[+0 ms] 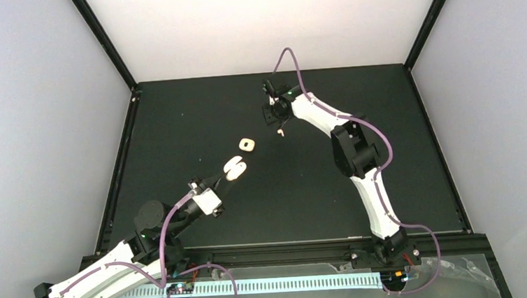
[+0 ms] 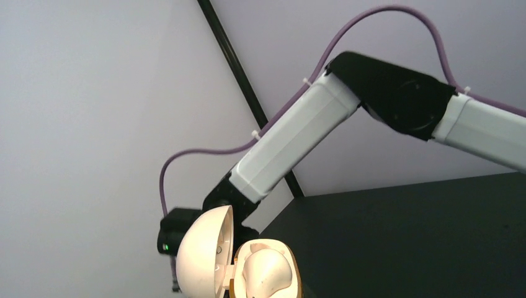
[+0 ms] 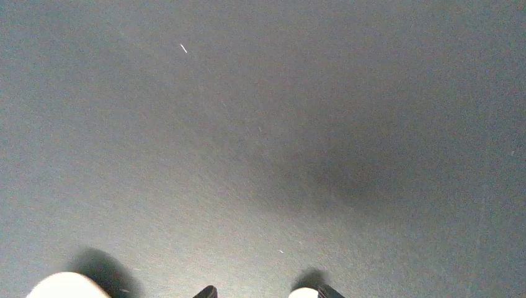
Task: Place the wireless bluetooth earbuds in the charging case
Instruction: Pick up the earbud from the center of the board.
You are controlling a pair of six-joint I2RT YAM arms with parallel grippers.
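Item 1: charging case (image 1: 234, 168), cream, lid swung open, pinched in the left pincer (image 1: 223, 177), left of centre over the black worktop (image 1: 333, 186).

Item 2: one earbud (image 1: 282, 131), tiny, cream-white, at the tips of the right pincer (image 1: 275, 119) (we see the tips apart, yet cannot tell whether they grip it).

Item 3: small cream block (image 1: 247, 144), lying between the two pincers.

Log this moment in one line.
left end effector: shut on open charging case; right end effector: at earbud, grip unclear; second case: on table
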